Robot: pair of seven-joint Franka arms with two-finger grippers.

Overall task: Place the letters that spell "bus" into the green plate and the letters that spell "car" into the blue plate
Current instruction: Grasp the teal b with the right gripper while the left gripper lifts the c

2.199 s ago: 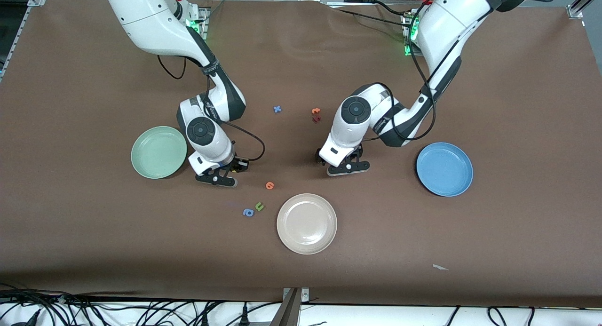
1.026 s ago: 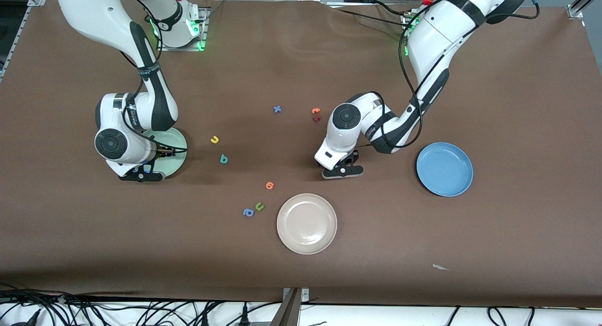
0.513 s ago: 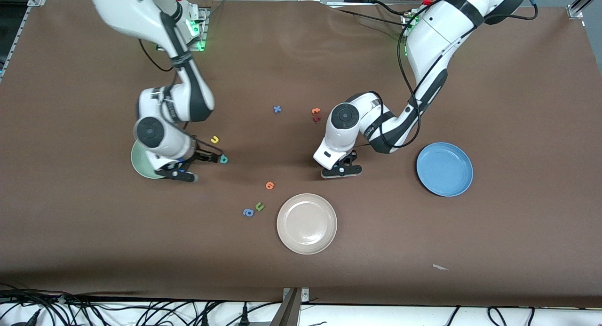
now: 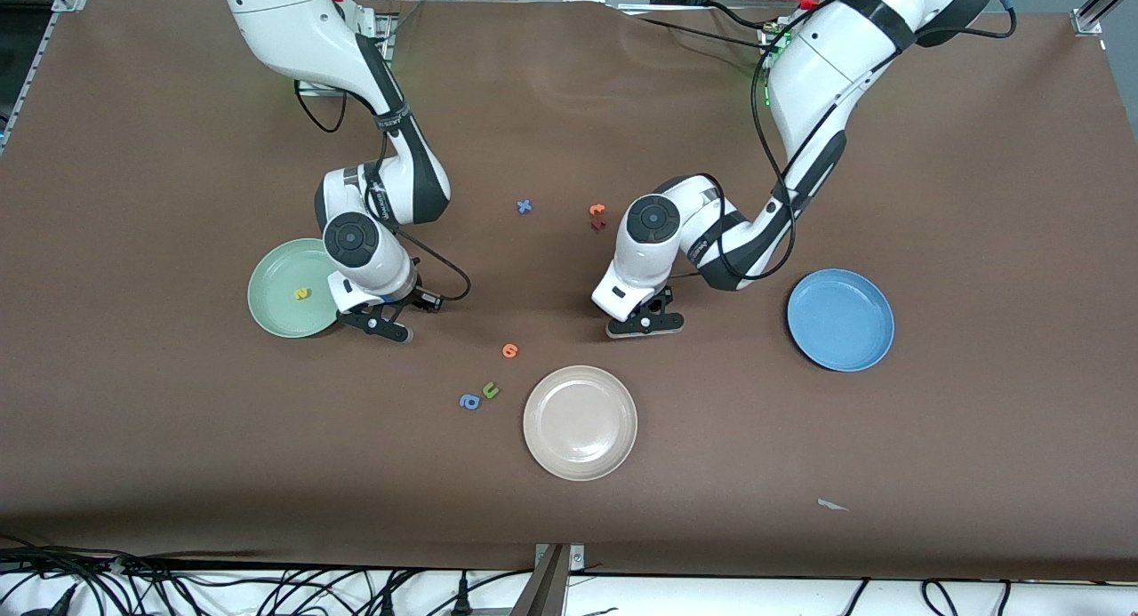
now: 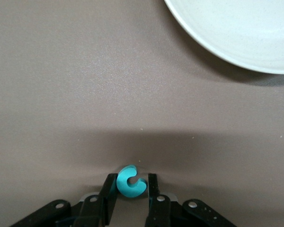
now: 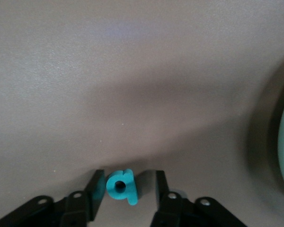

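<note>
Green plate [image 4: 267, 309] sits toward the right arm's end of the tabletop, with the yellow "s" [image 4: 302, 292] lying in it. Just beside it you have the right end effector [image 6: 128, 182] spread around the teal "b" [image 6: 120, 186]: one finger touching, the other apart. Your left end effector [image 5: 131, 185] pinches the teal "c" [image 5: 130, 182] low at the tabletop. Blue plate [image 4: 840, 320] is near the left arm's end.
</note>
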